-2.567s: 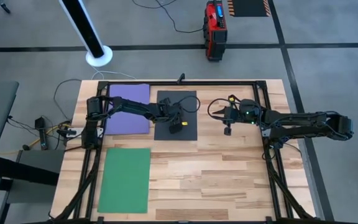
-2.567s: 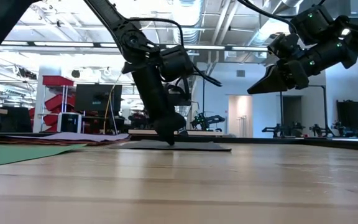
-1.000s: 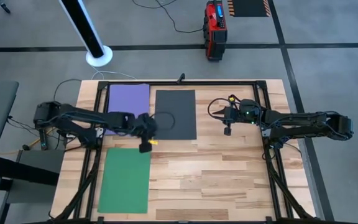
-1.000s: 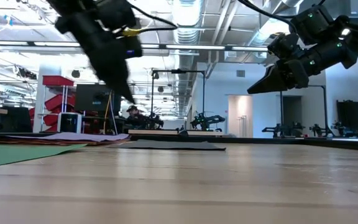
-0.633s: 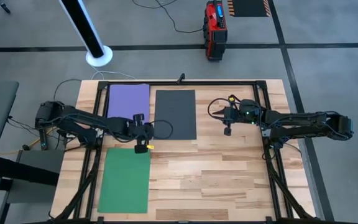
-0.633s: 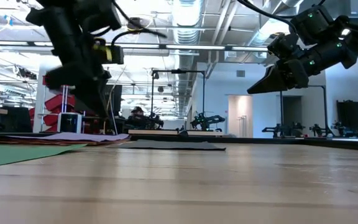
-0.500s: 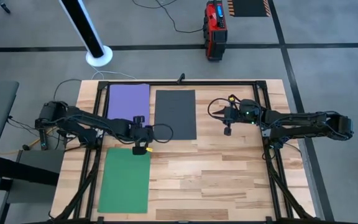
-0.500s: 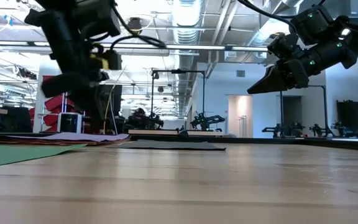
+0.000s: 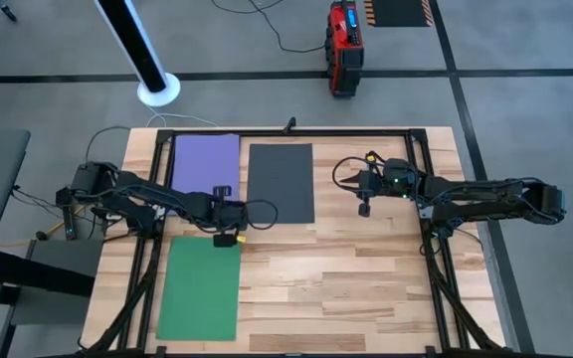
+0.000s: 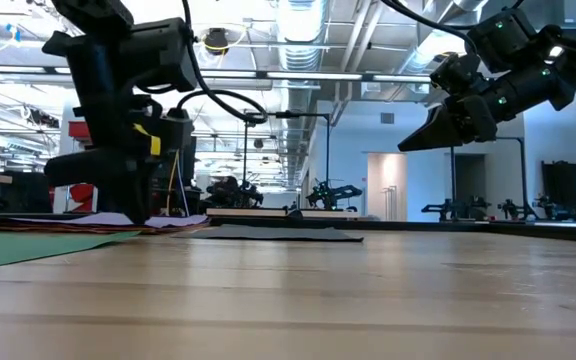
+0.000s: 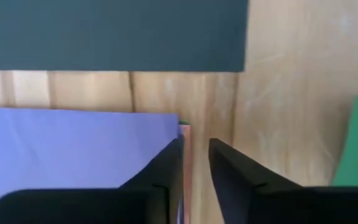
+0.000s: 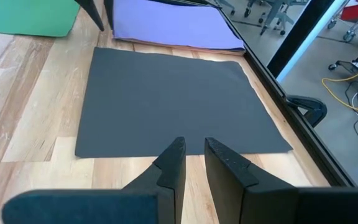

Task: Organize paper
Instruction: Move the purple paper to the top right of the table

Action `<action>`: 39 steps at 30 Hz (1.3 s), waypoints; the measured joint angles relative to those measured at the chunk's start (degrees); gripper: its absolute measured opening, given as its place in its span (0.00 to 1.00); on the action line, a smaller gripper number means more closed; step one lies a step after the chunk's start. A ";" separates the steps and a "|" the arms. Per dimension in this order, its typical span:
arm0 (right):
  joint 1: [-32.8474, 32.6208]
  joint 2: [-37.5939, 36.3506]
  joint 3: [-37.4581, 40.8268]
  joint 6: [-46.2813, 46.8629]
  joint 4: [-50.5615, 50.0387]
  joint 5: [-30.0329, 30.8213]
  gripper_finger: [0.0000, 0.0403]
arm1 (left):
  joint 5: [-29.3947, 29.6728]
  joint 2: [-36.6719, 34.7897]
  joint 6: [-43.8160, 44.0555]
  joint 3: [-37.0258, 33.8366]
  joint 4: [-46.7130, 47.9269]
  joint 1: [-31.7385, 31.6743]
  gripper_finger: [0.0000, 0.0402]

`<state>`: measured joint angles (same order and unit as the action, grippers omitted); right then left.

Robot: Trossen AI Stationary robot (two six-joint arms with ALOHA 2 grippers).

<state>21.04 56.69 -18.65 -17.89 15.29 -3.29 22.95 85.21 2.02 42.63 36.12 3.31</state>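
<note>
Left gripper (image 11: 194, 163), fingers narrowly apart, straddles the flat purple sheet's (image 9: 205, 167) thin corner on pale wood

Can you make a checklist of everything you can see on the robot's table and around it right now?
Surface: pale wooden table, black frame round it.
Job's things: purple sheet on a stack at the far left; dark grey sheet beside it, apart; green sheet nearer, flat.
Clutter: nothing seen.
Grippers: left gripper low at the purple stack's near corner, narrowly open, a pink edge between its fingers in the left wrist view; right gripper raised right of the grey sheet, narrowly open, empty.
Cables: loops beside both arms.
Surroundings: red box and white pole base on the floor.
</note>
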 joint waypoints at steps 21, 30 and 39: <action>0.00 0.00 0.00 -0.09 0.20 0.04 0.15 | 0.02 0.00 4.03 -3.28 -0.18 -2.60 0.10; 0.00 0.00 0.00 -0.09 0.20 0.07 0.15 | -3.93 -0.08 6.35 -2.99 0.58 -2.47 0.01; 0.00 0.00 0.00 -0.09 0.19 0.07 0.15 | -5.20 -3.37 7.85 -2.08 2.18 -2.32 0.00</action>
<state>21.04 56.69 -18.65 -17.98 15.48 -3.22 17.76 81.83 9.87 40.55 38.30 0.99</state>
